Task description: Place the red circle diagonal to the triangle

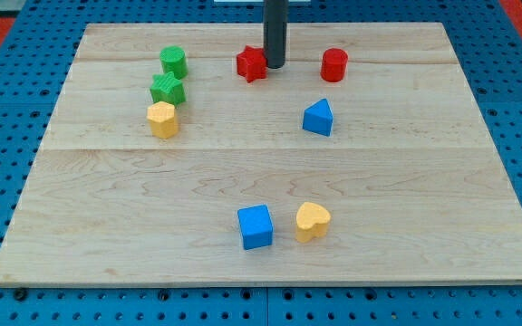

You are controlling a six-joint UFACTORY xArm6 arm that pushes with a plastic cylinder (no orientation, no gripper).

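The red circle [334, 65] is a red cylinder near the view's top, right of centre. The blue triangle [318, 119] lies just below it and slightly to the left, a small gap apart. My tip [274, 66] is the lower end of the dark rod at the view's top centre. It sits against the right side of a red star block [252, 63], well to the left of the red circle.
A green cylinder [174, 62], a green star [167, 89] and a yellow hexagon [162, 119] cluster at the upper left. A blue cube [256, 226] and a yellow heart [312, 221] sit near the view's bottom centre. The wooden board [424, 181] lies on a blue pegboard.
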